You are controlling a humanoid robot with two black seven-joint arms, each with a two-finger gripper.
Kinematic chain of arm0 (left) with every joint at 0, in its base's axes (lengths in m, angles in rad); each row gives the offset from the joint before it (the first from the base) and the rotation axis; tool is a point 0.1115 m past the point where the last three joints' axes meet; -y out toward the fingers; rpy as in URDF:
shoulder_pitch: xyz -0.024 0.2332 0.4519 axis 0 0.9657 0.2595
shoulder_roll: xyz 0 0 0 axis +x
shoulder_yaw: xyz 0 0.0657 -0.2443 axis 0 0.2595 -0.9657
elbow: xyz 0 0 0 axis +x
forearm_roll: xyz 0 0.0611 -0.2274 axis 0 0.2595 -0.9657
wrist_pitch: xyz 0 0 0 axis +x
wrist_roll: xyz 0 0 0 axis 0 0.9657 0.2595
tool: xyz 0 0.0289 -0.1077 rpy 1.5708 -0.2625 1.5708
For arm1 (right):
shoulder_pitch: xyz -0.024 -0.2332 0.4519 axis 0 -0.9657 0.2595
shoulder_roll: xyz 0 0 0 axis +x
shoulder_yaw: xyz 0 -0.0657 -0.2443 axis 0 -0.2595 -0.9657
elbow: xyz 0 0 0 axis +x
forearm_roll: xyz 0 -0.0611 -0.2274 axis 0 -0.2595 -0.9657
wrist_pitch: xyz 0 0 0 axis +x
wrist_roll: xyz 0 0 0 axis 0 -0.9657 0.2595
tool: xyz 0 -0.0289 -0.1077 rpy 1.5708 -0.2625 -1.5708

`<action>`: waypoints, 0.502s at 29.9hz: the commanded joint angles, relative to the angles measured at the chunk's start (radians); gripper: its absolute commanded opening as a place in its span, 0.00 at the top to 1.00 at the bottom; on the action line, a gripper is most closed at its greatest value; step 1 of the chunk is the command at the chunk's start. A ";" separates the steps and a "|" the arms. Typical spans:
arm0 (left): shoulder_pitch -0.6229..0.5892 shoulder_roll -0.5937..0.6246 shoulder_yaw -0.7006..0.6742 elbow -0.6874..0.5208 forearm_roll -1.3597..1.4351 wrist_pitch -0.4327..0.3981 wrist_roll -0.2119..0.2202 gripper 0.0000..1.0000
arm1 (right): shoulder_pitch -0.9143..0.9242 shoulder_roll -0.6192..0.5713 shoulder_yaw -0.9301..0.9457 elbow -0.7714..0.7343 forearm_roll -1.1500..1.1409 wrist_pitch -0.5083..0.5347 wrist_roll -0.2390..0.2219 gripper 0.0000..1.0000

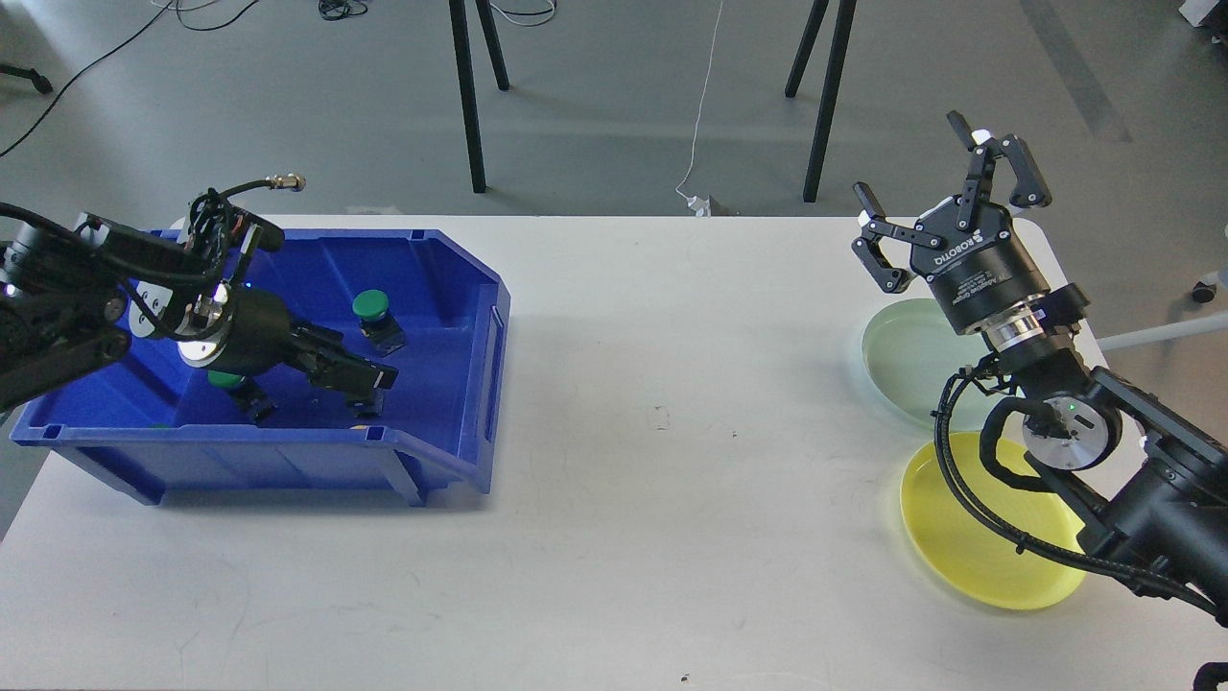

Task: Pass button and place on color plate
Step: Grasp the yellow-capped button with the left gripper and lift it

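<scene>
Buttons, green-capped, lay in the blue bin at the bench's nine o'clock side: one button stood free toward the bin's twelve o'clock, and a second button sat partly hidden under the left arm. The left claw reached down into the bin at the seven o'clock side of the free button, near it but apart; its fingers were seen dark and close together, so whether it was clenched, released or grasping anything could not be told. A yellowish speck lay just under its tip, too small to identify. The right claw was held above the bench at three o'clock, fingers spread and nothing between them. Below it lay the pale green plate and, toward five o'clock, the yellow plate, touching or nearly so.

Likely faults, as judged: the claw could have closed on the round cap and squeezed the button out sideways; the bin wall could have snagged the wrist on lifting; the handover across the wide bare middle could have dropped the button if one claw released before the other gripped; a green button could have been set on the yellow plate by mistake.
</scene>
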 commanded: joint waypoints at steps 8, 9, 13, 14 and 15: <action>0.033 -0.042 -0.002 0.061 -0.002 0.000 0.000 0.07 | -0.021 -0.001 0.027 0.002 0.001 0.003 0.000 0.01; 0.033 -0.043 -0.002 0.064 -0.002 0.000 0.000 0.07 | -0.021 -0.001 0.027 0.002 0.001 0.003 0.000 0.01; 0.041 -0.063 0.000 0.073 -0.002 0.002 0.000 0.16 | -0.023 -0.001 0.027 0.002 0.001 0.003 0.000 0.01; 0.044 -0.071 0.000 0.081 -0.002 0.000 0.000 0.18 | -0.023 -0.001 0.027 0.002 0.001 0.003 0.000 0.01; 0.044 -0.074 0.000 0.088 0.000 0.000 0.000 0.19 | -0.023 -0.003 0.027 0.002 0.001 0.003 0.000 0.01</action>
